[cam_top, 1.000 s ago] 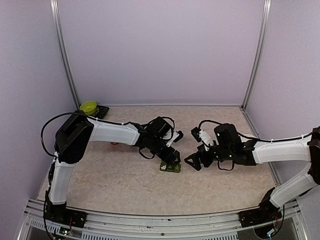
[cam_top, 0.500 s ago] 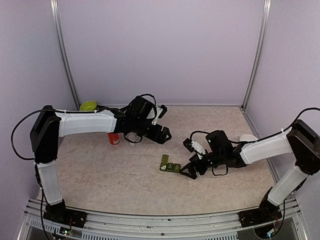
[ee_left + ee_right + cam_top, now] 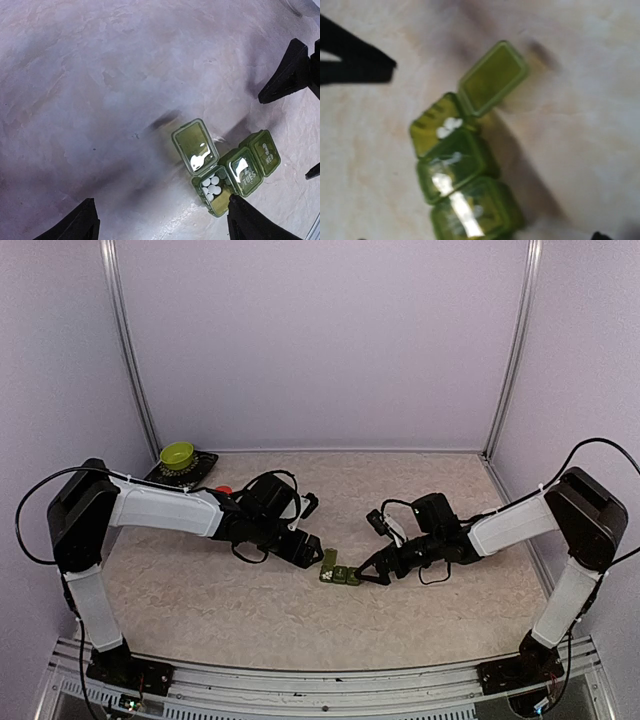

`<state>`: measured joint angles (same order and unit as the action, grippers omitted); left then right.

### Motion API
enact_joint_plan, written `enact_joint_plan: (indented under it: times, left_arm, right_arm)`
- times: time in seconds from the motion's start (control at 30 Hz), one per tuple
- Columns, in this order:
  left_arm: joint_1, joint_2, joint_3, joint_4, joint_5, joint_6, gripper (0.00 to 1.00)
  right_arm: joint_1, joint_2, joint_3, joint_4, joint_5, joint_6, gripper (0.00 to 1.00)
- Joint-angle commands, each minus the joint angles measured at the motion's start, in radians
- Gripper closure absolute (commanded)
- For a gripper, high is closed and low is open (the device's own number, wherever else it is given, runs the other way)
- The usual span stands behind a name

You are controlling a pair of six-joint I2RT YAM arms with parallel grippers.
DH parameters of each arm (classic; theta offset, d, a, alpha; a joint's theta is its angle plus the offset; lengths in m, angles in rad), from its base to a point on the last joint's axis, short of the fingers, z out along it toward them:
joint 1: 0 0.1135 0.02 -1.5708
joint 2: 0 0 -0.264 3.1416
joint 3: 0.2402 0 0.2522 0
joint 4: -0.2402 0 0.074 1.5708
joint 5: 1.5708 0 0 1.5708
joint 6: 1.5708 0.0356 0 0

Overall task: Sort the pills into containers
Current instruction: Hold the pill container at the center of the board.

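Near the lower centre of the overhead view, a short dark green plastic strip of three joined square compartments (image 3: 340, 574) is laid flat on the beige stone-patterned tabletop (image 3: 200, 610), between the two arms. At its left end, one hinged lid (image 3: 195, 145) is swung fully back, and several small round white pills (image 3: 211, 186) are seen inside the uncovered compartment. The middle compartment (image 3: 244, 172) and the end compartment (image 3: 264, 152) are shut, each lid marked with a pale number and letters. What they hold cannot be told.

The black two-finger left gripper (image 3: 160, 199) is held just to the left of the strip with its fingers spread wide and nothing between them. The black right gripper (image 3: 372, 571) is placed just beside the strip's right end, likewise parted and empty.

No loose pills are seen on the tabletop. One compartment is therefore judged filled. Its lid is not yet shut, and whether the other two need filling cannot be settled.

Toward the upper left, a small yellow-green bowl (image 3: 177, 453) is set on a dark tray (image 3: 203, 461), well apart from the strip.
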<state>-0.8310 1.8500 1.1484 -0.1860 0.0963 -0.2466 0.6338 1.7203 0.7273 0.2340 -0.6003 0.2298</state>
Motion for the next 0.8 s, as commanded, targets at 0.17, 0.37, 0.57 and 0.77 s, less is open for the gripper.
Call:
enact_joint_plan:
  times: [0.17,0.37,0.57,0.77]
  left_arm:
    - [0.031,0.052,0.013,0.112,0.053,-0.050,0.13]
    - [0.047,0.094,0.034,0.151,0.130,-0.077,0.13]
    - [0.049,0.137,0.057,0.178,0.191,-0.090,0.14]
    - [0.057,0.164,0.068,0.201,0.239,-0.105,0.14]
  right_arm:
    - [0.027,0.028,0.007,0.111,-0.084,0.041,0.03]
    - [0.045,0.031,0.014,0.106,-0.001,-0.091,0.00]
    - [0.076,0.036,-0.004,0.116,0.072,-0.240,0.00]
    - [0.118,0.061,-0.004,0.127,0.135,-0.365,0.00]
